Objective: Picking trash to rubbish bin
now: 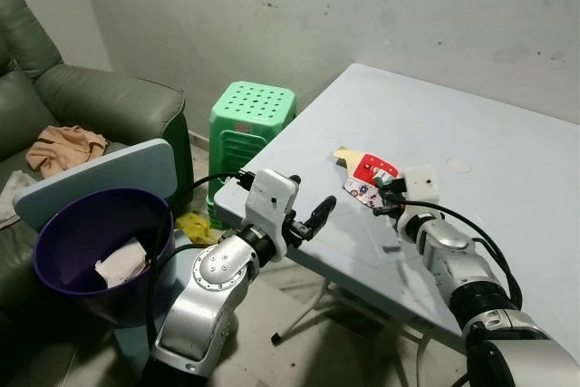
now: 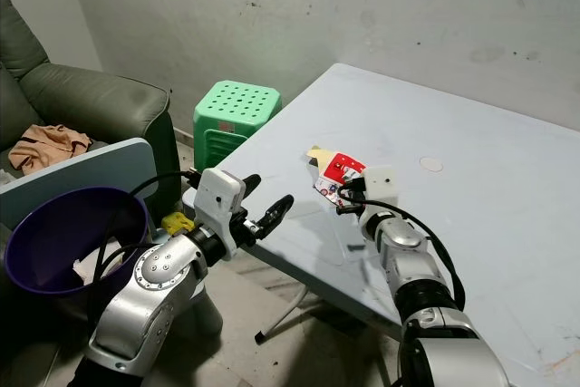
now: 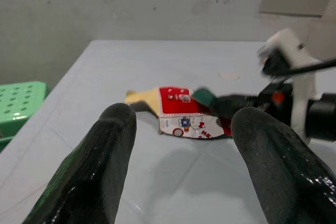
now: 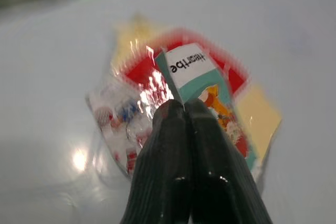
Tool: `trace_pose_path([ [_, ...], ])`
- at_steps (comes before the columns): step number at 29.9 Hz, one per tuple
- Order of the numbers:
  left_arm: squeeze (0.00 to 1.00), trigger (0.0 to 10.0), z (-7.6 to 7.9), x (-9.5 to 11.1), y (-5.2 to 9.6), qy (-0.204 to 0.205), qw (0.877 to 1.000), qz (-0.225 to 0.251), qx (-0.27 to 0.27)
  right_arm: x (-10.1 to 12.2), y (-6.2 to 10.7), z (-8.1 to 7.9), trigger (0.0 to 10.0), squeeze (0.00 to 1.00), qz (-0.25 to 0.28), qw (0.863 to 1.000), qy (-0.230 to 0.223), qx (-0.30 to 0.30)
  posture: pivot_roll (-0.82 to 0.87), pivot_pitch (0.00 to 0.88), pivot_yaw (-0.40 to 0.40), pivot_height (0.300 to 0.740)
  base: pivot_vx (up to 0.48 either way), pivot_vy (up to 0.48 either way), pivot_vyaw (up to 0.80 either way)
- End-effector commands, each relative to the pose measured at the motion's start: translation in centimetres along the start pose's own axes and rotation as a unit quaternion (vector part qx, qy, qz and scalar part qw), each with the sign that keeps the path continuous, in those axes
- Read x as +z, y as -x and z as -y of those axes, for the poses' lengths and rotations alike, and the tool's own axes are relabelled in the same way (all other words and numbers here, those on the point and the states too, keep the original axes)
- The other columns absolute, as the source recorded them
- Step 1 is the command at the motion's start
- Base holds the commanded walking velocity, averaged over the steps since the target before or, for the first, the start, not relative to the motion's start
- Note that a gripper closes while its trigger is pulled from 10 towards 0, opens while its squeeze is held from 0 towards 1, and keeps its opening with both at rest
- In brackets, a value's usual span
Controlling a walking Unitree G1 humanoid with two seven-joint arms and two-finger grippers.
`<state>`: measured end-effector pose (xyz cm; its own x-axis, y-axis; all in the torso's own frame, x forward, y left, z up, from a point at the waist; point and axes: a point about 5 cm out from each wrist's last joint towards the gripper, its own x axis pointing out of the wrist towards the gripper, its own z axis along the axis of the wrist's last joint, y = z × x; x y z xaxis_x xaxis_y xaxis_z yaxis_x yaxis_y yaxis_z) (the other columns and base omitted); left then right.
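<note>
Grey table (image 1: 471, 124): I count two wrappers (image 1: 370, 177), one bin (image 1: 91, 242) beside it.
My right gripper (image 4: 184, 109) pinches the small teal wrapper; left gripper (image 3: 184, 145) gapes, near edge.

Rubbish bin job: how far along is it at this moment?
Done: crumpled paper already lies in the purple bin. In hand: the right gripper is shut on the small teal wrapper on the table. Left: lift it and carry it to the bin, then the other wrapper; the left gripper hovers open at the table's edge.
</note>
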<state>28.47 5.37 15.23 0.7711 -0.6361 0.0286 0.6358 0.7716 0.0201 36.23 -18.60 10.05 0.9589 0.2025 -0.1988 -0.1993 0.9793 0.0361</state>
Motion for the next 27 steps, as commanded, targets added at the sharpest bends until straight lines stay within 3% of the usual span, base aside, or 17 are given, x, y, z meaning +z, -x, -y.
trace_pose_path([
  [1,0.00,10.0,-0.5,0.7,-0.3,-0.025,0.999,0.021,0.003,1.4,0.3,0.3,0.0,0.00,0.053,0.998,-0.021,0.011,0.04,0.000,-0.068,0.740,0.000,0.000,0.00],
  [5,0.00,10.0,-1.5,0.8,-0.6,-0.025,0.999,0.021,0.015,1.8,0.6,0.0,0.0,0.00,0.083,0.995,-0.031,0.036,0.03,0.000,-0.063,0.740,0.000,0.000,0.00],
  [9,0.00,10.0,-3.5,1.4,-1.0,-0.019,0.999,0.028,0.043,2.3,1.2,-0.4,0.0,0.00,0.112,0.992,-0.038,0.041,0.02,0.000,-0.056,0.740,0.000,0.000,0.00],
  [13,0.00,10.0,-5.3,1.2,-1.1,0.015,0.997,0.023,0.071,2.4,2.0,-0.4,0.0,0.00,0.140,0.989,-0.028,0.031,0.02,0.000,-0.051,0.740,0.000,0.000,0.00],
  [14,0.00,10.0,-5.9,1.1,-1.0,0.017,0.996,0.020,0.084,2.4,2.1,-0.4,2.9,0.00,0.146,0.989,-0.030,0.023,0.02,0.000,-0.050,0.740,0.000,0.000,0.00],
  [15,0.00,10.0,-7.1,0.6,-0.7,0.022,0.993,0.010,0.119,2.3,2.5,-0.4,10.0,0.00,0.157,0.987,-0.021,0.005,0.01,0.000,-0.045,0.740,0.000,0.000,0.00],
  [22,0.00,10.0,-9.7,-0.5,0.3,0.036,0.981,-0.001,0.192,1.7,3.7,-0.5,10.0,0.00,0.171,0.984,-0.012,-0.058,0.00,0.000,-0.031,0.740,0.000,0.000,0.00],
  [27,0.00,10.0,-11.3,-0.1,0.6,0.042,0.971,0.012,0.234,1.8,4.4,-0.5,10.0,0.00,0.184,0.978,0.010,-0.102,-0.01,0.000,-0.026,0.740,0.000,0.000,0.00],
])
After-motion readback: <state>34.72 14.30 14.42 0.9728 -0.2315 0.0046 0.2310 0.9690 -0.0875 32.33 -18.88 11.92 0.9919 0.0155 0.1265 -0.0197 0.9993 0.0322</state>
